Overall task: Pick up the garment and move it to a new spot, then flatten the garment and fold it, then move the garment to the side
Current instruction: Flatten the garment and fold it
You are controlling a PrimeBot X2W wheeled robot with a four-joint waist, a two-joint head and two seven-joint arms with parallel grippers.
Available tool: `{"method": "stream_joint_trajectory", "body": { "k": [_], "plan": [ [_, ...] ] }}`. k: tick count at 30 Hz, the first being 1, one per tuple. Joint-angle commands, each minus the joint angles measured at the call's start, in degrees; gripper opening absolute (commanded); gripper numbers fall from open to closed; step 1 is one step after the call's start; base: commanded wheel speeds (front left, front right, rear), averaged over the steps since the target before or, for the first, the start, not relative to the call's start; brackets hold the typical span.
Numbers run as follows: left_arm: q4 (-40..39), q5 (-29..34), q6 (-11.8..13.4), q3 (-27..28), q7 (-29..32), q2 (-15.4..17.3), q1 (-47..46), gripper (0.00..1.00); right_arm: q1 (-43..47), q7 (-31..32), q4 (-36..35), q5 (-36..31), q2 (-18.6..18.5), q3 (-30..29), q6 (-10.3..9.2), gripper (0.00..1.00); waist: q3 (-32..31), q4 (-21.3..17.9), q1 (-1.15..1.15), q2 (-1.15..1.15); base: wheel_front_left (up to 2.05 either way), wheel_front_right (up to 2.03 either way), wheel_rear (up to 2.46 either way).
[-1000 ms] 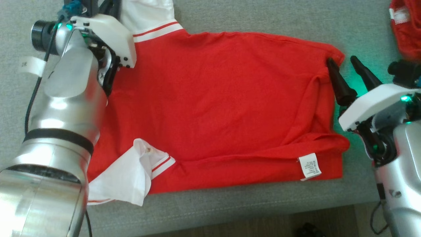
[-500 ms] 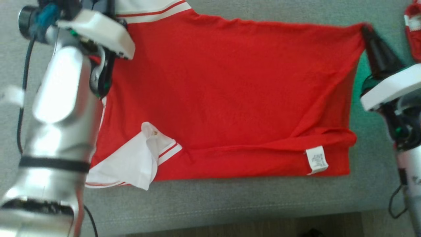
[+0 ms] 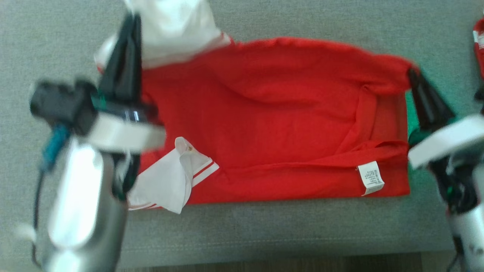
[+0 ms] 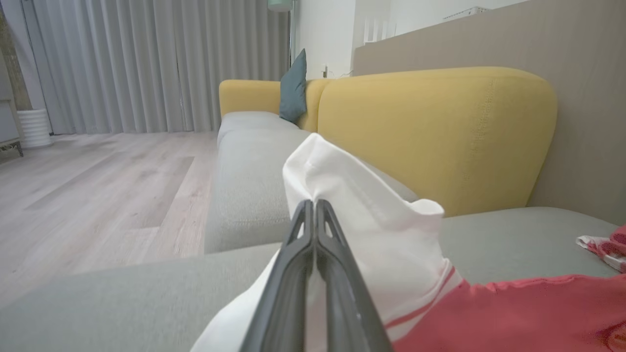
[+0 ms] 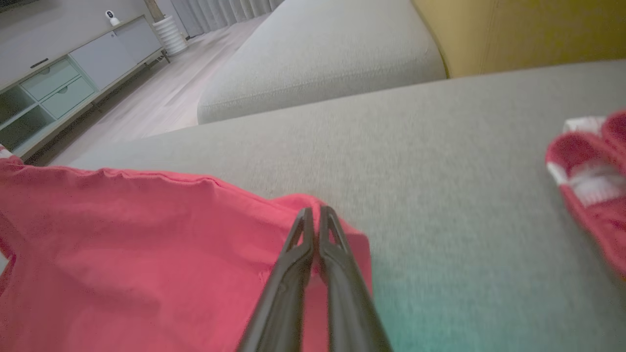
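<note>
Where the garment (image 3: pixel 272 113) lies, red cloth (image 5: pixel 601 220) sits apart.

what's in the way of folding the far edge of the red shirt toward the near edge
Nothing visible. The left gripper is shut on the garment's white sleeve, the right gripper on its far red corner; only the garment's own near half lies in the path. Another red cloth lies apart, off to the right.
</note>
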Motion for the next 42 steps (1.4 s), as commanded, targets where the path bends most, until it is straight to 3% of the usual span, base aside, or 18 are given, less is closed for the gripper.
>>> {"method": "stream_joint_trajectory", "body": {
  "k": [1,10,23,24,25,31,36,42],
  "plan": [
    [-3.8,0.7,-0.3,2.1,-0.3,0.7,2.5,0.00,2.3,-0.1,-2.7,0.7,0.0,0.4,0.20,0.00,-0.2,0.0,0.00,0.00,0.00,0.00,0.00],
    [-5.9,-1.1,-2.8,3.9,-0.3,-2.5,18.2,0.00,12.2,-1.2,-5.2,4.2,2.9,-1.8,0.20,0.00,-1.1,0.5,0.00,0.00,0.00,0.00,0.00],
    [0.1,-7.4,-3.8,5.9,-0.3,-3.8,25.6,0.00,20.4,-0.5,-7.6,2.1,5.6,-4.6,0.20,0.00,-3.5,1.2,0.00,0.00,0.00,0.00,0.00],
    [1.3,-8.1,-3.7,5.7,-0.3,-3.8,25.8,0.41,20.7,-0.6,-7.6,1.6,5.8,-4.6,0.20,0.43,-3.8,1.3,0.00,0.00,0.00,0.00,0.00],
    [3.0,-9.0,-3.4,5.3,-0.3,-3.8,26.1,1.00,21.1,-0.8,-7.5,0.7,5.8,-4.6,0.20,1.00,-4.1,1.4,0.00,0.00,0.00,0.00,0.00],
    [6.2,-6.8,0.6,4.1,-0.3,-3.8,25.5,1.00,21.9,-7.1,-10.6,-7.7,7.5,-5.8,0.20,1.00,-6.4,1.4,0.00,0.00,0.00,0.00,0.00],
    [1.7,-2.4,5.1,5.2,-0.3,-3.8,25.7,1.00,21.8,-11.5,-14.8,-17.0,10.0,-7.0,0.20,1.00,-8.5,1.2,0.00,0.00,0.00,0.00,0.00],
    [-3.4,0.0,7.8,6.4,-0.2,-2.9,25.9,1.00,21.5,-12.5,-18.5,-22.5,12.0,-7.1,0.20,1.00,-10.9,0.7,0.00,0.00,0.00,0.00,0.00]
  ]
}}
